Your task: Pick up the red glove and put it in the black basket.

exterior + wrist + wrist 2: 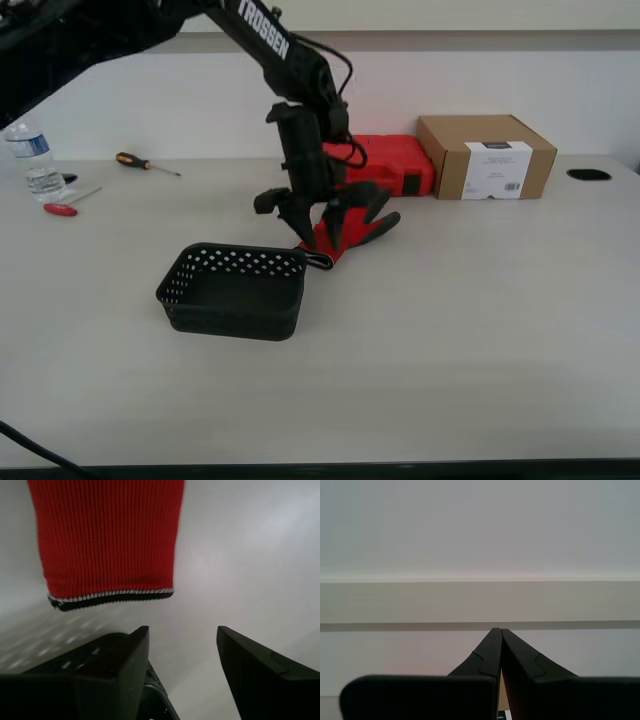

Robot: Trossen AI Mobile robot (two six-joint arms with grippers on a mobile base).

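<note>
First gripper: my first gripper (318, 215) hangs over the table (480, 330) just past the basket's far corner on the exterior view's right, jaws spread apart, nothing clamped between them.
Red glove: the red glove (345, 232) lies on the table right at the open jaws, cuff edge touching or nearly touching the basket rim; in the first wrist view the cuff (107, 545) sits beyond the fingertips.
Black basket: the black basket (235, 290) sits upright, mouth open, nothing inside.
Open room: bare tabletop in front of the basket and toward the exterior view's right.
Behind the glove: red tool case (395, 165), cardboard box (487, 155) close by.
Second gripper: my second gripper (499, 650), jaws pressed together, faces a wall.
</note>
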